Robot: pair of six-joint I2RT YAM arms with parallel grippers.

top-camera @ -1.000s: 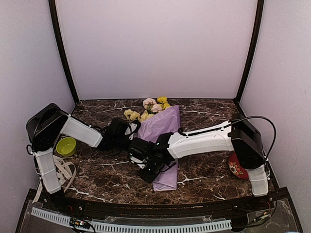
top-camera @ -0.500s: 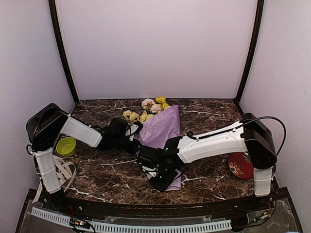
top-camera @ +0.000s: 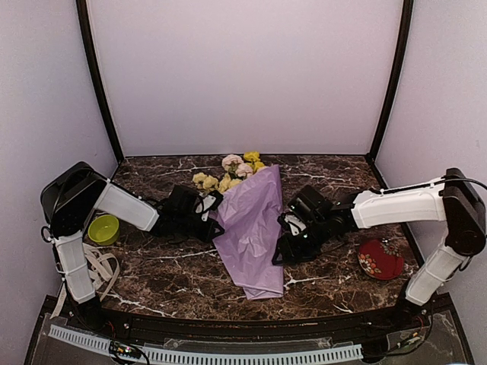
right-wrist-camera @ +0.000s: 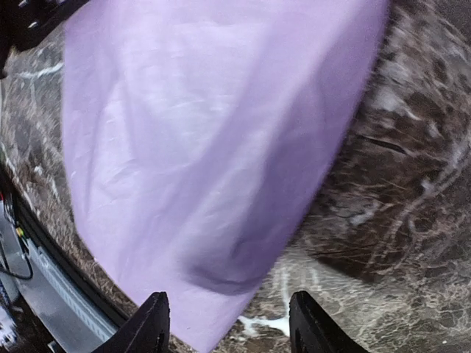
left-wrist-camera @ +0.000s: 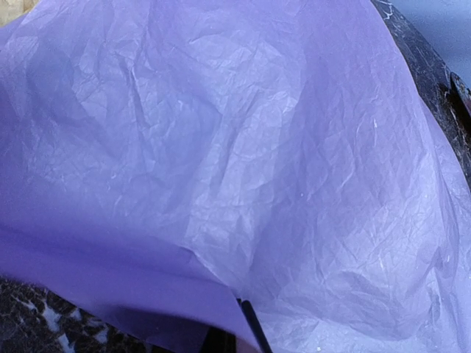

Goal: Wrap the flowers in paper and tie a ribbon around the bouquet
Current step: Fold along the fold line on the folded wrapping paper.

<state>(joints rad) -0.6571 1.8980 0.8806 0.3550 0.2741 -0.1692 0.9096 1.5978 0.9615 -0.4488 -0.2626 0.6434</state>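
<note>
A table (top-camera: 152,285) with a dark brown, white-veined marble top filled the booth. The back wall (top-camera: 243,76) and the side walls (top-camera: 46,91) were plain pale lilac, evenly lit. Black posts (top-camera: 97,84) stood at the far corners.

I am finding no word, label, brand, number or sign that I can read. The paper (right-wrist-camera: 191,147) lying just ahead of my right fingers (right-wrist-camera: 151,327) is showing only plain lilac. The ribbon (top-camera: 95,268), well off to the left of those fingers, is appearing too small for any print to be read.
</note>
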